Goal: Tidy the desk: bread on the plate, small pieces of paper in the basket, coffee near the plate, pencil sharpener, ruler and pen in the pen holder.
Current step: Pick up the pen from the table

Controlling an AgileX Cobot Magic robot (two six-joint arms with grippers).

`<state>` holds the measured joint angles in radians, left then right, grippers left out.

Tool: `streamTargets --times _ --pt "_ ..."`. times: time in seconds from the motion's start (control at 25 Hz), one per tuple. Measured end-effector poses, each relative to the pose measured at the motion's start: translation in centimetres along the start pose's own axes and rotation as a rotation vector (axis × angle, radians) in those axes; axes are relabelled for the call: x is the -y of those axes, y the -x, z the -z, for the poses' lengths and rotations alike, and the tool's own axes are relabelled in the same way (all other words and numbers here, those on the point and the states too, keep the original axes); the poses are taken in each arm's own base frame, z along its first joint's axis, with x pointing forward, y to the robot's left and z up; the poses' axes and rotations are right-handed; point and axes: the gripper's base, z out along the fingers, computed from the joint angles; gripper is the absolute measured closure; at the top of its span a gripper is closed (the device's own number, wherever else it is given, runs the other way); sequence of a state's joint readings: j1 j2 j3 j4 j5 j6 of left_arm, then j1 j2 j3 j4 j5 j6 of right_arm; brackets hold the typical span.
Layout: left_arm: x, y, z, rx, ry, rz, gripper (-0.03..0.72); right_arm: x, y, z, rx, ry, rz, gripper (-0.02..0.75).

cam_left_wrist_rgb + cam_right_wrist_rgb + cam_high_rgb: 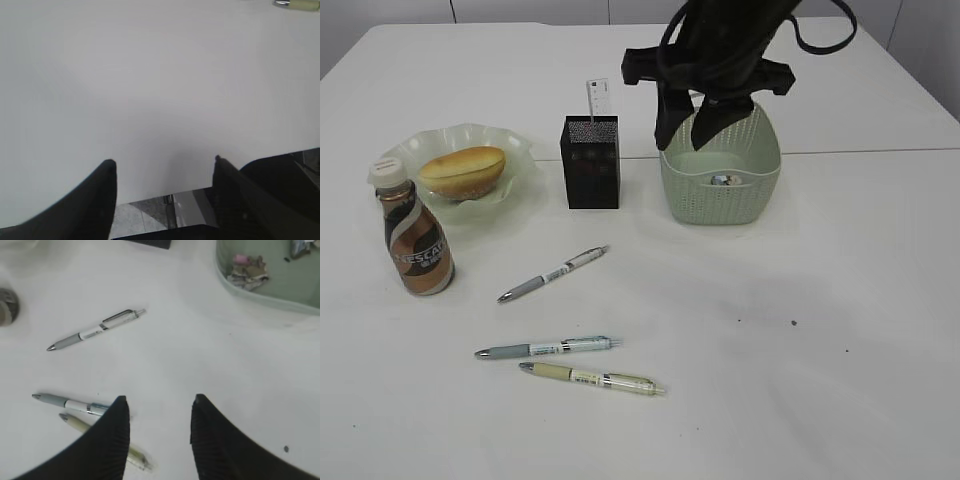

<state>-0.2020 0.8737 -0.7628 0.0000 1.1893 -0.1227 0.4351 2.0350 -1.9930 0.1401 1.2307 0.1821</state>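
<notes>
The bread (463,170) lies on the pale green plate (515,150), and the coffee bottle (415,245) stands in front of it. A white ruler (598,100) sticks out of the black pen holder (591,165). Three pens lie on the table (552,274) (545,348) (592,378); the right wrist view shows them too (95,330) (65,403) (80,425). Crumpled paper (247,270) lies in the green basket (720,185). My right gripper (695,125) (159,400) is open and empty, high beside the basket. My left gripper (164,162) is open and empty over bare table. No pencil sharpener shows.
The left wrist view shows the table's near edge (165,197) under the jaws and one pen's tip (297,4) at the top right. The right arm hangs over the basket's back rim. A seam crosses the table behind the basket.
</notes>
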Motion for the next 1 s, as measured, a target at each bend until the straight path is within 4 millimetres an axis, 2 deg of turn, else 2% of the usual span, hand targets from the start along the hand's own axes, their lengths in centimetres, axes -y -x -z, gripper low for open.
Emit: streamTargets --times 0.32,0.6,0.84,1.0 --pt "0.6 1.2 -1.4 -0.106 -0.045 -0.107 0.246 -1.0 -0.2 0.2 -0.024 0.106 -0.014 0.438" --pt "1.4 5.3 -0.5 -0.076 -0.061 -0.165 0.246 -0.9 -1.2 1.2 -0.032 0.109 -0.012 0.438" --pt "4.2 8.6 -0.6 -0.085 -0.109 -0.301 0.246 -0.7 -2.8 1.8 -0.062 0.102 -0.016 0.438" --pt "6.7 9.9 -1.8 -0.117 -0.134 -0.405 0.246 -0.4 -4.4 2.5 -0.088 0.096 -0.019 0.438"
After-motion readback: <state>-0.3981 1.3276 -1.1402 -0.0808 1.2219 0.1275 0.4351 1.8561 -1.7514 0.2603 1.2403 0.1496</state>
